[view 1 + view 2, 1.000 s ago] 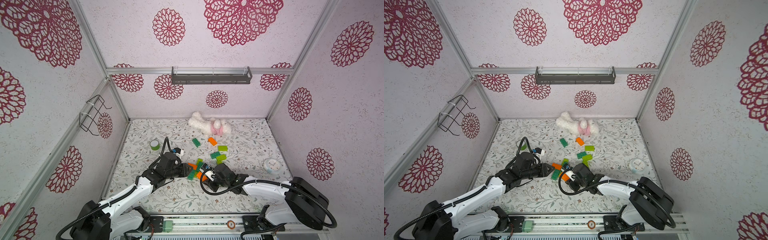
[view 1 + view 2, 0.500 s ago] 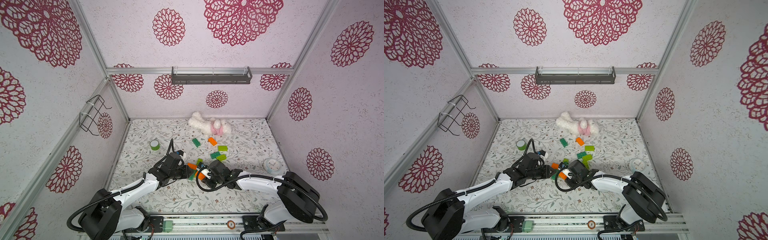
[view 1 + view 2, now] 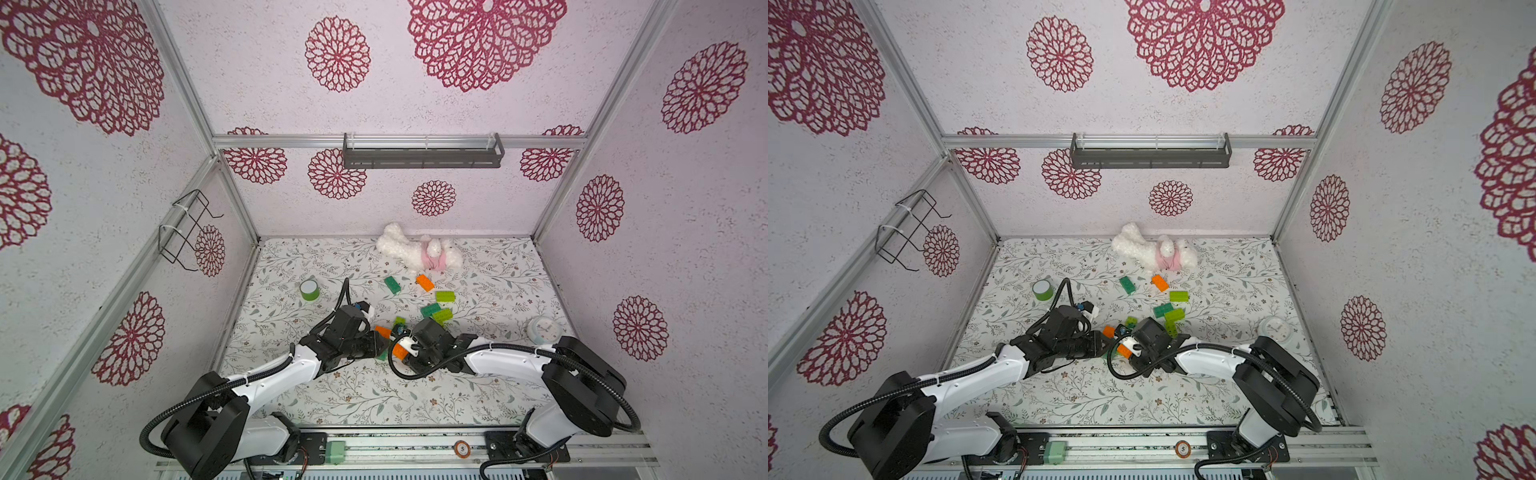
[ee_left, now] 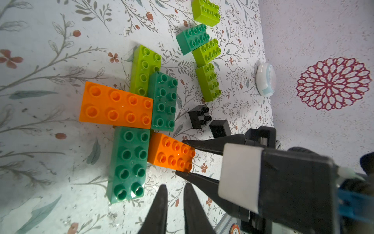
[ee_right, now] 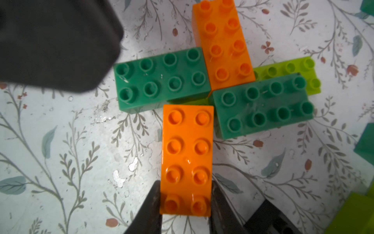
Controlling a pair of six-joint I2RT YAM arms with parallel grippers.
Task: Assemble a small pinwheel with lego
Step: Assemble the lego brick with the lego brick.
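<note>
Right wrist view: my right gripper (image 5: pixel 186 191) clamps one end of an orange brick (image 5: pixel 187 150), whose free end lies against the pinwheel cross (image 5: pixel 210 89) on the table. I judge this the last blade. Next it needs aligning and pressing. My left gripper (image 4: pixel 175 190) stands slightly apart, empty. A lime brick (image 5: pixel 289 66) underneath is mostly hidden.

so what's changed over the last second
The right gripper, still shut on the orange brick, nudged it closer to the brick cluster. The left gripper reached in too and narrowed its jaws, holding nothing. Loose bricks, tape roll and plush toy stayed put.
</note>
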